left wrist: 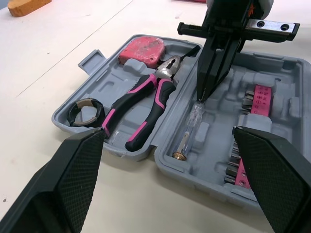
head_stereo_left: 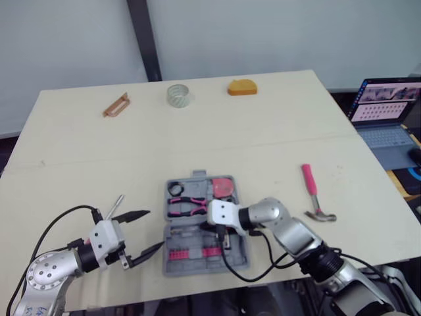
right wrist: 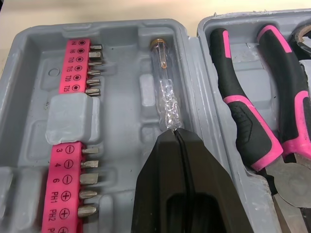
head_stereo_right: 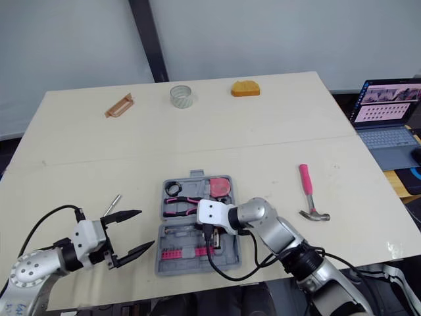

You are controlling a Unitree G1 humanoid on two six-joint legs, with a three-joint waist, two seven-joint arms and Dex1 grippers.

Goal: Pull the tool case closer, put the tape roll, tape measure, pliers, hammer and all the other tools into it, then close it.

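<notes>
The right tool, clenched with its fingers together, is touching its tip to the clear-handled screwdriver lying in the near half of the open tool case. Seating it well is probably calling for a light, straight press into its moulded slot, keeping off the pink bit strips. The left tool, released and gaping, is hanging at eight o'clock of the case by a thin metal rod, while the hammer is lying apart at three o'clock and the tape roll far off at twelve, leaving open bench between but little room before the near edge.
</notes>
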